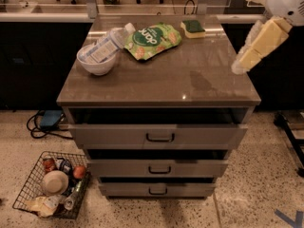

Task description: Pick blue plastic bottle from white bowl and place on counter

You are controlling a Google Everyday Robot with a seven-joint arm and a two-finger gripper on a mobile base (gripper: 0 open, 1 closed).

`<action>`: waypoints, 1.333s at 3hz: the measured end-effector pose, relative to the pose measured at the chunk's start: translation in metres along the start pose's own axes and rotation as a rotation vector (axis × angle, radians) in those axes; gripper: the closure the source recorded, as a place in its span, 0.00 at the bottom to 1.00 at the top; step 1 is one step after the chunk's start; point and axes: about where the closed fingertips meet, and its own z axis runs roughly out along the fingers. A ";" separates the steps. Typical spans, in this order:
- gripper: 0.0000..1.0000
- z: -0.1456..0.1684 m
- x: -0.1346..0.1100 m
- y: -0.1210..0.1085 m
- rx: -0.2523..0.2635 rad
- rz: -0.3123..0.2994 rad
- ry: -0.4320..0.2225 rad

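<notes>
The blue plastic bottle (102, 47) lies on its side in the white bowl (97, 67), its white cap pointing to the back right over the rim. The bowl stands at the back left of the grey-brown counter (185, 77). My open gripper (237, 68), with its cream fingers, hangs over the counter's right edge. It is far to the right of the bowl and bottle and touches nothing.
A green snack bag (152, 40) lies beside the bowl and a green sponge (192, 28) sits at the back. Three drawers (159, 137) stand slightly open below. A wire basket (52, 186) of clutter sits on the floor at the left.
</notes>
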 end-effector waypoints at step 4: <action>0.00 0.130 -0.055 -0.049 -0.035 0.090 -0.736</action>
